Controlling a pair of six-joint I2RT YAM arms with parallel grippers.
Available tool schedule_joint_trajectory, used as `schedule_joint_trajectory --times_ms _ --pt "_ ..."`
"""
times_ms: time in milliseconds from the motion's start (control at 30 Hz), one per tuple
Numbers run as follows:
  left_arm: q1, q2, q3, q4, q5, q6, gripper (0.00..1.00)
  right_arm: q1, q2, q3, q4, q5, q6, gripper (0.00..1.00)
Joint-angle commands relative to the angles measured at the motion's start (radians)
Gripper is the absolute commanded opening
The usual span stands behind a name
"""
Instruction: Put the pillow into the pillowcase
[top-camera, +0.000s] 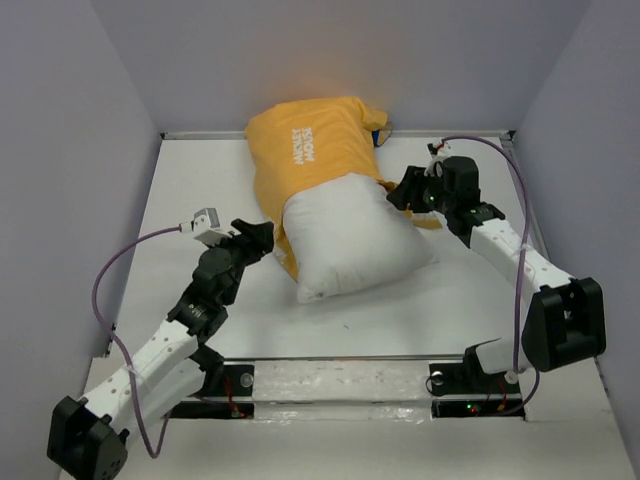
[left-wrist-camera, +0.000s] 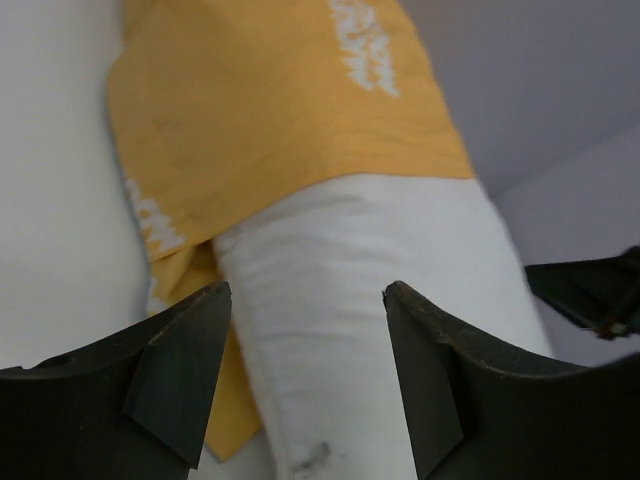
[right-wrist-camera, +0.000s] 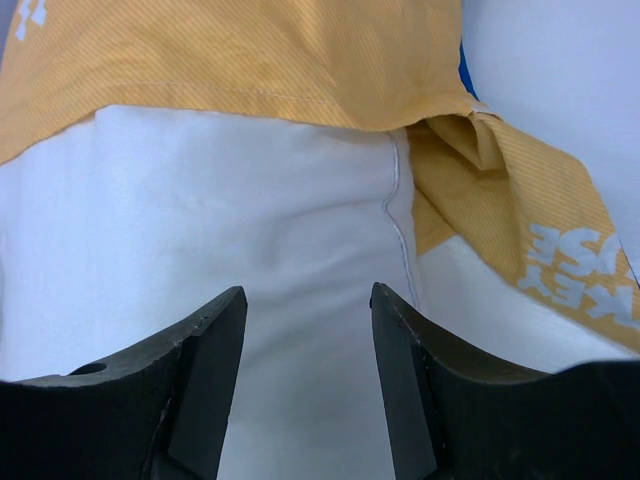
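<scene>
Top external: pillow half in pillowcase, left pincer and right pincer gaping empty; unheld pillowcase could slip off.

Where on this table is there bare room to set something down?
Bare table lies left of the pillowcase up to the left wall, and in the near strip between the pillow and the arm bases. Crowded: both sides of the pillow, flanked by the left tool and right tool.
</scene>
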Motion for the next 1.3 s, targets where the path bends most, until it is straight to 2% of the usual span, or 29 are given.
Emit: schedule_joint_trajectory --times_ms 0,33,133,300,633,733,800,833,867,933,967,1133,1267 --pt "0.191 0.107 -0.136 -0.031 0.152 -0.087 0.73 -0.016 -0.045 0.0 0.023 0.019 -0.001 0.59" --pt "0.226 0.178 -0.159 0.025 0.234 -0.09 0.73 -0.016 -0.049 0.003 0.025 0.021 -0.004 0.59" --pt "0.306 0.341 -0.142 0.117 0.33 -0.077 0.74 -0.038 -0.066 0.002 0.025 0.021 -0.002 0.59" --pt "0.306 0.545 -0.052 0.21 0.359 -0.043 0.75 -0.038 -0.092 -0.02 0.026 0.024 -0.01 0.59" --pt "0.306 0.84 0.154 0.23 0.349 0.022 0.74 -0.098 -0.03 0.0 0.048 0.022 -0.01 0.59" --pt "0.306 0.918 0.203 0.23 0.359 0.018 0.64 -0.147 0.01 0.019 0.046 -0.004 -0.027 0.64" --pt "0.306 0.954 0.22 0.231 0.35 0.015 0.4 -0.156 0.026 0.031 0.045 -0.041 -0.028 0.66" --pt "0.304 0.958 0.223 0.239 0.341 0.014 0.33 -0.165 0.03 0.032 0.045 -0.045 -0.03 0.66" --pt "0.304 0.966 0.228 0.24 0.335 0.011 0.18 -0.165 0.042 0.034 0.045 -0.047 -0.031 0.67" --pt "0.304 0.969 0.246 0.239 0.32 0.014 0.03 -0.165 0.058 0.042 0.048 -0.053 -0.034 0.7" --pt "0.304 0.968 0.251 0.23 0.307 0.014 0.0 -0.165 0.069 0.049 0.048 -0.058 -0.037 0.7" --pt "0.311 0.888 0.214 0.219 0.275 0.009 0.0 -0.165 0.208 0.107 0.007 -0.038 -0.161 0.75" --pt "0.355 0.826 0.197 0.191 0.274 0.002 0.0 -0.165 0.357 0.256 -0.105 0.059 -0.217 0.77"
